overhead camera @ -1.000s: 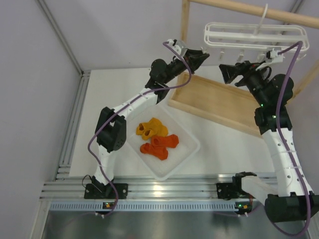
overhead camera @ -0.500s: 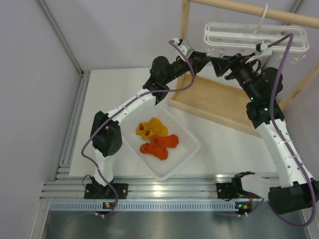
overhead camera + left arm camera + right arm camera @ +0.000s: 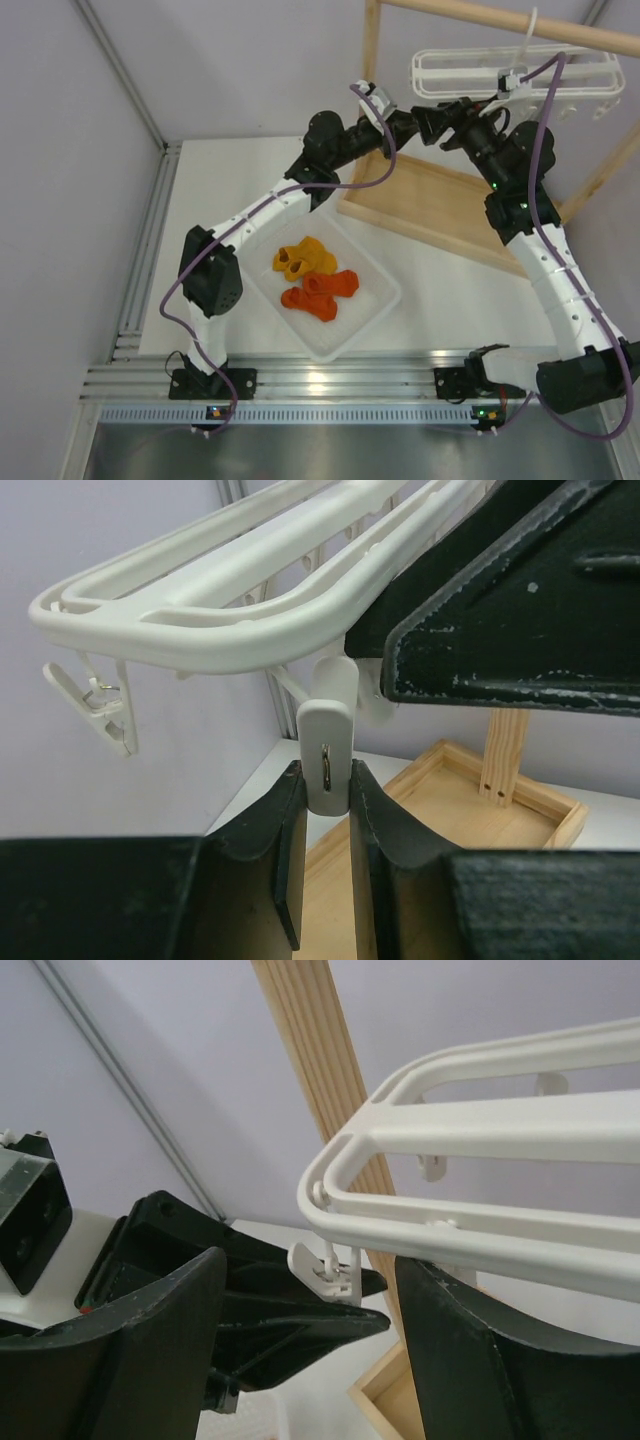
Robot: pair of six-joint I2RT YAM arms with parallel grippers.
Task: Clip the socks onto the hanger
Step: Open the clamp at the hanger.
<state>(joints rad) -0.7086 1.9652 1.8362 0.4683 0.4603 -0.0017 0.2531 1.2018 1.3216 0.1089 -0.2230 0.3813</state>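
Socks [image 3: 315,278], two yellow-orange and two red-orange, lie heaped in a white tray [image 3: 350,337] on the desk [image 3: 220,180]. They are well apart from both arms, which reach up to the left end of the white plastic hanger [image 3: 480,70] hung from a wooden rack [image 3: 372,50]. The left pincer [image 3: 325,775] is clenched on the lower part of a dangling clip [image 3: 325,730], one finger on each flat side. The right pincer [image 3: 310,1260] stands just beside it with its jaws apart and nothing caught between them. One of its fingers is close under the hanger's outer rail; whether it touches the rail cannot be told.

The socks look light, soft and limp, likely to sag and fold once lifted. A pinch at the cuff or through a bunched edge should leave a free margin to feed into a clip. The hanger appears stiff but light, and hanging by its hook it would probably swing under a push, so steadying the rail seems wise. The clip is small and sprung, its smooth plastic likely to slip from hard fingers unless squeezed squarely. No brand, label or legible writing shows on any of them.
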